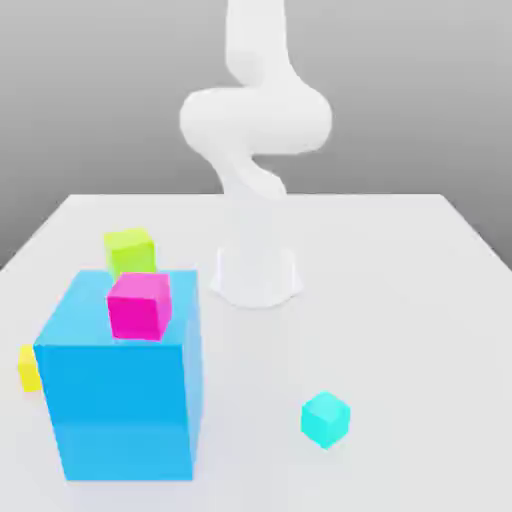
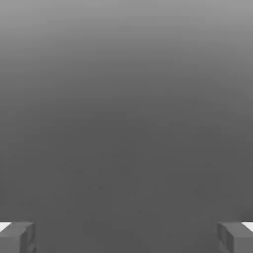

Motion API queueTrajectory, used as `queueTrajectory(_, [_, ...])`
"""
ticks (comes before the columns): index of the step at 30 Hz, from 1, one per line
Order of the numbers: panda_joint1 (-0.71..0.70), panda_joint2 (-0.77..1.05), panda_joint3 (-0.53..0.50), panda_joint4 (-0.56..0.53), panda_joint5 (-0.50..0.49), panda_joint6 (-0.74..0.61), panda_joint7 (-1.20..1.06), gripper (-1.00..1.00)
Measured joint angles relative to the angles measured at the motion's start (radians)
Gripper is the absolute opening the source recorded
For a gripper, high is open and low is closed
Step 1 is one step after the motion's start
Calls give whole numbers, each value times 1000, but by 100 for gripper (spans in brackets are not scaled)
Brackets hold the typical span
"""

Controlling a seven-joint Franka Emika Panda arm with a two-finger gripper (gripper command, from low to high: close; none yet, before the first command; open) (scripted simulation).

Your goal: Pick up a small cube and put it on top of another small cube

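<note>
A small turquoise-cyan cube (image 1: 325, 419) lies on the white table near the front, toward the exterior view's right. A magenta cube (image 1: 139, 304) rests on top of a huge sky-blue cube (image 1: 122, 385) at the exterior view's left. The white arm (image 1: 255, 125) rises from its base at the table's middle and bends upward out of the picture. In the hand view my gripper (image 2: 126, 237) is open, its two grey fingertips (image 2: 17, 237) standing far apart with only plain grey background between them.
A lime-green cube (image 1: 130, 251) sits behind the big blue cube. A yellow cube (image 1: 29, 368) peeks out beside the blue cube's left face. The arm's round base (image 1: 255, 275) stands mid-table. The table's edges show at the back and sides.
</note>
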Motion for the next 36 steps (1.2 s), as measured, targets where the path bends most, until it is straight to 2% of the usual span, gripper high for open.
queueTrajectory(7, [-12,276,72,-139,-128,156,-56,0])
queueTrajectory(13, [4,498,90,-254,-186,287,-136,0])
queueTrajectory(17, [31,636,98,-334,-164,381,-233,0])
queueTrajectory(21, [61,760,140,-414,-42,477,-399,0])
queueTrajectory(23, [58,807,147,-420,-22,516,-425,0])
queueTrajectory(26, [67,872,133,-410,-44,570,-410,0])
queueTrajectory(32, [143,1008,41,-385,-111,677,-361,0])
queueTrajectory(33, [157,1028,25,-382,-118,693,-356,-100])
queueTrajectory(36, [157,1028,25,-382,-119,692,-356,-100])
